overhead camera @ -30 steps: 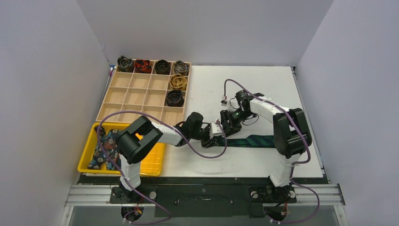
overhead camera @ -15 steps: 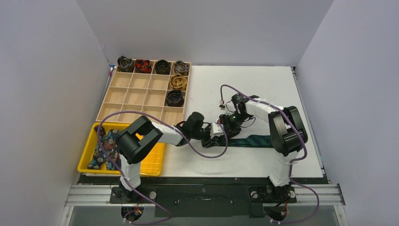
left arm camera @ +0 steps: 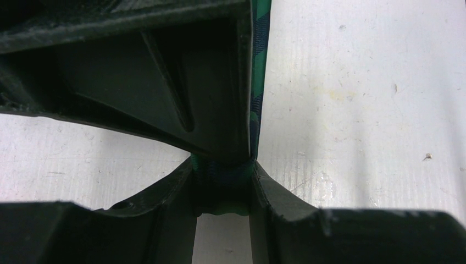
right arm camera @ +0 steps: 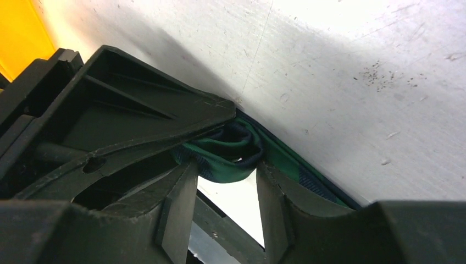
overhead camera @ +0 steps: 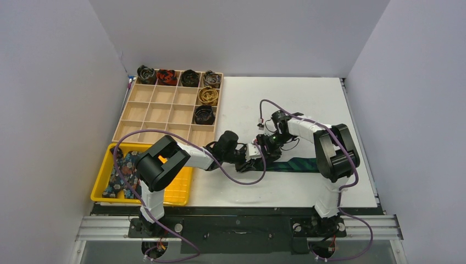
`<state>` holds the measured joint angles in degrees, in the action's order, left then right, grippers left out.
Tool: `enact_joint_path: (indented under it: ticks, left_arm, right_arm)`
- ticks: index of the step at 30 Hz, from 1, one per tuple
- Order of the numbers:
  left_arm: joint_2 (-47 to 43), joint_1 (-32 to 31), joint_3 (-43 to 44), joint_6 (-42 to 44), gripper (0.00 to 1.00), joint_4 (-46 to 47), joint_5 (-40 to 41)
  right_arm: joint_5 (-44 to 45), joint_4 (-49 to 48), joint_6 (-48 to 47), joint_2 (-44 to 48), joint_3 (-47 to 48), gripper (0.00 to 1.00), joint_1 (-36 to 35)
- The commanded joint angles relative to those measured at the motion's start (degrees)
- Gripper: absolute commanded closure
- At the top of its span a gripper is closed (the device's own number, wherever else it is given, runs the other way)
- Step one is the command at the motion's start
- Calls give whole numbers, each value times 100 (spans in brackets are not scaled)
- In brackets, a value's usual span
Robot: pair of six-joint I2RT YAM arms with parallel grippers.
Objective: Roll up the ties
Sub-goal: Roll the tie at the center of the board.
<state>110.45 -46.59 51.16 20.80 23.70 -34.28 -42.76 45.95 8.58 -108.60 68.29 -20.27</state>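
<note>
From above I see the plaid tie flat on the white table, with 2 claws meeting at its end nearer the yellow tray. Only the wrist cameras show the grips: left claw pinches the cloth, and right claw is still closing on the small rolled end.

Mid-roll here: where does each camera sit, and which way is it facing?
Top external: above and behind the bases, looking down over the table; both arms show, left hand and right hand meeting at the plaid tie.
Left wrist: on the left arm, looking down at the tabletop; its fingers pinch the tie.
Right wrist: on the right arm, looking low across the table toward the yellow bin; its fingers flank the tie's fold.
Shared: both wrist views show the same tie end.
</note>
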Motion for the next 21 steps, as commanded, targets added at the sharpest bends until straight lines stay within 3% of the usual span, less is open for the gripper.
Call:
enact_joint_path:
  ticks: [1, 4, 6, 9, 11, 13, 15, 18, 21]
  left_arm:
    - [246, -43, -162, 188, 84, -798, 466]
    - [252, -38, -198, 182, 84, -772, 466]
    - [248, -39, -249, 155, 84, -677, 466]
    - [229, -33, -314, 71, 83, -562, 438]
    - [168, 20, -402, -11, 70, -377, 291]
    - [50, 103, -558, -150, 44, -15, 46]
    - [-109, 172, -730, -297, 33, 442, -174]
    - [-337, 204, -961, -462, 24, 1128, -320]
    - [-335, 198, -994, -643, 22, 1462, -429]
  right_arm:
    - [-322, -340, 480, 100, -128, 64, -97]
    - [-224, -452, 512, 169, -344, 79, -104]
    - [-61, -516, 486, 252, -479, 98, -93]
    - [113, -642, 363, 308, -711, 100, 25]
    - [104, -671, 221, 267, -795, 100, 137]
    - [135, -671, 68, 182, -839, 100, 250]
    - [190, -670, -86, 53, -879, 100, 357]
    - [339, -632, -253, -92, -902, 100, 547]
    - [441, -469, -467, -236, -872, 100, 662]
